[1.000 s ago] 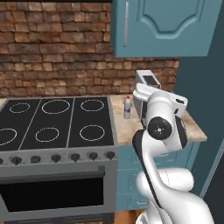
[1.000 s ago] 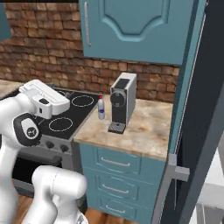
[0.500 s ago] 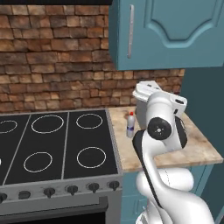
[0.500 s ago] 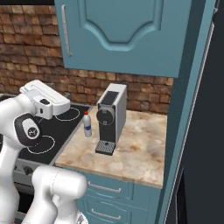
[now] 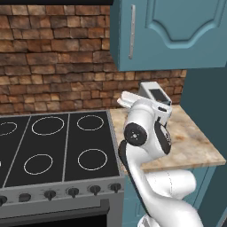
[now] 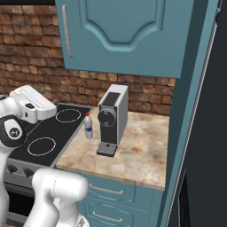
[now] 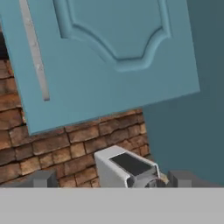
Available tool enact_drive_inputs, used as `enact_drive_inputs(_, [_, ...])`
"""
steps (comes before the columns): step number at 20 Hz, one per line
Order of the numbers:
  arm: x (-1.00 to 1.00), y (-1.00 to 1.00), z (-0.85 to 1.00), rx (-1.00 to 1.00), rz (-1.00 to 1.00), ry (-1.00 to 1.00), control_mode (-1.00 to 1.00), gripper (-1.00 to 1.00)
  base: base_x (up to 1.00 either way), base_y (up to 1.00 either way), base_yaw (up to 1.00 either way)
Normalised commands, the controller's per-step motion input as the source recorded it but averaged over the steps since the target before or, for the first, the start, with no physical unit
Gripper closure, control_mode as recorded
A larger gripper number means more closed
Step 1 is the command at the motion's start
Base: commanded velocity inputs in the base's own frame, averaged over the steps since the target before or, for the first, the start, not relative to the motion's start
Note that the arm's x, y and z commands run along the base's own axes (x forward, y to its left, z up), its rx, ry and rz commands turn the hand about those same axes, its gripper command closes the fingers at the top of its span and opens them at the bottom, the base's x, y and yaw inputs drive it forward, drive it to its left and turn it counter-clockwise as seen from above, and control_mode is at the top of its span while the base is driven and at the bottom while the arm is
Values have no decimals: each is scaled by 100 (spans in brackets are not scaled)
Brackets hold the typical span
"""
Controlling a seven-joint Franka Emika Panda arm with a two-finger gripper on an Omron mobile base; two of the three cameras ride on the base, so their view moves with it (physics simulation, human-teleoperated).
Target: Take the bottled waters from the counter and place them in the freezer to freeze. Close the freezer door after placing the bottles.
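Observation:
One bottled water (image 6: 88, 126), clear-white with a red cap and blue label, stands upright on the beige marbled counter (image 6: 137, 153) just left of the coffee machine. In the left base view my own arm hides it. My gripper (image 7: 113, 179) is open and empty, its two dark fingertips (image 7: 43, 178) spread wide, and it is aimed above the coffee machine's top at the wall cabinet. The white hand (image 6: 32, 104) only looks to be over the stovetop in the right base view, being close to that camera. The freezer's dark slate-blue side (image 6: 219, 133) rises at the far right; its door cannot be made out.
A grey-and-black coffee machine (image 6: 113, 119) stands on the counter (image 5: 190, 142) beside the bottle. The black stovetop (image 5: 48, 146) with white rings adjoins the counter on the left. A teal wall cabinet (image 7: 109, 57) hangs overhead against a brick wall (image 5: 53, 66). Teal drawers (image 6: 106, 195) sit below.
The whole picture has shifted: the base has driven closer, so counter, coffee machine and bottle appear larger and further left. The gripper stays open and empty.

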Motion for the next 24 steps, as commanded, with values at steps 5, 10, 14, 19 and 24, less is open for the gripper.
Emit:
enact_drive_inputs(5, [34,100,-98,5,-18,4,-100,-100,0,0,0])
enact_drive_inputs(10, [20,65,-63,8,-12,0,-100,-100,0,0,0])
enact_drive_inputs(14, [66,5,-20,6,-9,0,-100,-100,0,0,0])
enact_drive_inputs(19, [91,3,-8,26,-13,0,-100,-100,0,0,0])
enact_drive_inputs(24, [84,0,-14,19,-14,0,-100,-100,0,0,0])
